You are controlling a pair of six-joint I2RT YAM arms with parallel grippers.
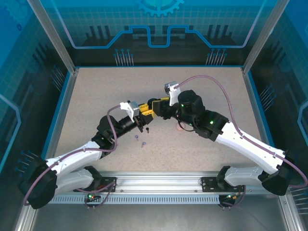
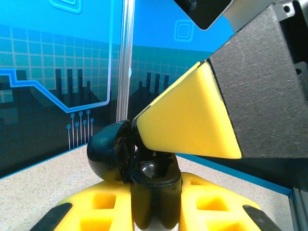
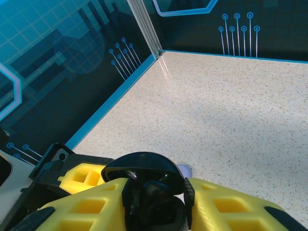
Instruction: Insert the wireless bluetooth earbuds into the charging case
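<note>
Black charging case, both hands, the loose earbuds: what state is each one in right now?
Black round plastic charging case: lid hinged open, held up.
Left hand: shut on the charging case.
Right hand: its yellow fingers flank the open case; open or shut, cannot tell.
Lilac stemmed earbuds: two, lying loose on the speckled table, not in any case.

1. The left gripper's two yellow fingers filled the bottom of the view, closed on a black charging case held between them.
2. The case's lid stood open, hinged back to the left, and a glossy hollow showed inside the base.
3. The right gripper's yellow finger reached in from the upper right, its tip against the lid's rim.
4. Behind lay a speckled table, a blue wall and a metal post.
</note>
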